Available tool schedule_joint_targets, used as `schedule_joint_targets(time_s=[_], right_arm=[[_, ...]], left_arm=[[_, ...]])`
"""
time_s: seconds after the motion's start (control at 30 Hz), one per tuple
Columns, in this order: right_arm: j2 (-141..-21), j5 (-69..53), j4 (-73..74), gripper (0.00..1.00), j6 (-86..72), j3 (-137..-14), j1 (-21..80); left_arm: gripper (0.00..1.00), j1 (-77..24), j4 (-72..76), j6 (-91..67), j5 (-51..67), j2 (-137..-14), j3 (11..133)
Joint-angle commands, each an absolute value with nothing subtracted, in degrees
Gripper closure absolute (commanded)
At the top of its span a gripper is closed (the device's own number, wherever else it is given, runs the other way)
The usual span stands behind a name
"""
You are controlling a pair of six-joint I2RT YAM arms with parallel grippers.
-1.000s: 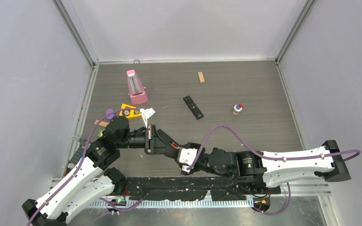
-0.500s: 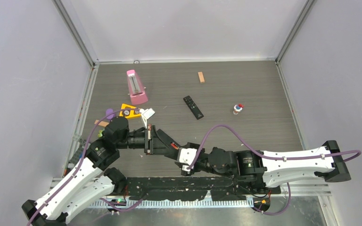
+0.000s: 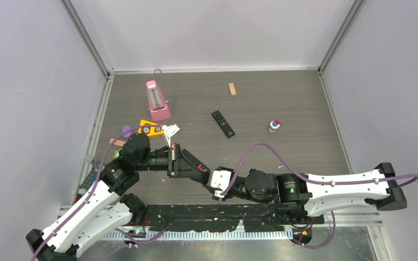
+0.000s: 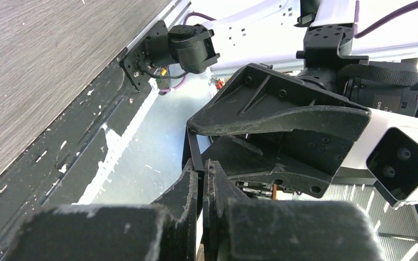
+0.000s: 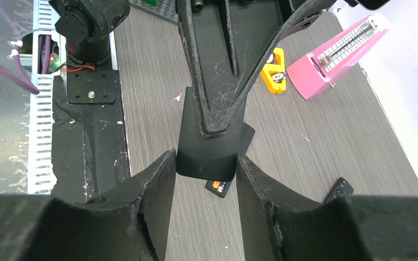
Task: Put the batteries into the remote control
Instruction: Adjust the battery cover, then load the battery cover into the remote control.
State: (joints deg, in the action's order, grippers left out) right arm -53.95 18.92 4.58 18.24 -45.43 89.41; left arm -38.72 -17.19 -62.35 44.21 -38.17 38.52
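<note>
Diagonally, the remote control [image 3: 223, 123] lies mid-table, long axis far-left to near-right; a battery [image 5: 219, 187] peeks from under a thin black plate [image 5: 207, 149], axis unclear; left gripper [image 5: 216, 128] clenches that plate; right gripper [image 5: 206, 163] flanks it with its fingers, grip uncertain.

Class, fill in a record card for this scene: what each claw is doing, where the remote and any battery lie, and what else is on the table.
left claw: shut on a thin black panel
right claw: jaws apart, one on each side of that panel
battery: one visible, on the table, partly hidden behind the panel
remote: mid-table, apart from both claws
other things: pink metronome, wooden block, small bottle
</note>
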Motion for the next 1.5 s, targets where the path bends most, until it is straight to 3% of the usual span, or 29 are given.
schedule_joint_targets(time_s=[0.0,0.13,0.23,0.43,0.53,0.6,0.7,0.8,1.07,1.17,1.47], right_arm=[[-54.94,18.20,2.83,0.51,18.47,-46.95,89.34],[-55.91,18.22,2.92,0.38,18.29,-46.96,89.32],[-56.29,18.41,2.38,0.36,18.25,-47.27,89.30],[-55.70,19.12,1.47,0.57,17.71,-47.28,89.32],[-54.48,19.12,1.23,0.62,16.88,-47.00,89.30],[-53.91,19.35,1.45,0.65,16.07,-46.83,89.30],[-53.55,20.27,2.98,0.67,13.98,-46.59,89.30],[-53.53,22.07,4.76,0.68,8.31,-44.72,89.18],[-58.08,22.56,11.39,0.67,-12.33,-40.68,88.62],[-62.76,22.75,14.53,0.66,-16.28,-42.84,87.61],[-80.29,18.78,18.33,0.66,-18.93,-50.86,78.71]], left_arm=[[1.00,-38.69,-15.39,-61.72,45.81,-37.82,38.43],[1.00,-38.68,-15.35,-61.73,45.91,-37.58,38.17],[1.00,-38.68,-15.38,-61.70,45.96,-37.52,37.85],[1.00,-38.67,-15.13,-61.66,45.90,-37.72,37.75],[0.99,-38.73,-15.20,-61.46,45.73,-37.93,37.62],[0.82,-38.68,-15.13,-61.10,45.27,-37.93,37.41],[0.38,-38.67,-15.55,-58.06,43.50,-37.51,37.39],[0.21,-38.65,-21.75,-50.52,36.09,-36.28,39.40],[0.18,-38.38,-31.23,-47.80,2.65,-31.14,38.59],[0.18,-36.96,-31.47,-47.31,-3.98,-31.04,37.39],[0.18,-22.81,-18.50,-48.83,7.96,-36.72,26.78]])
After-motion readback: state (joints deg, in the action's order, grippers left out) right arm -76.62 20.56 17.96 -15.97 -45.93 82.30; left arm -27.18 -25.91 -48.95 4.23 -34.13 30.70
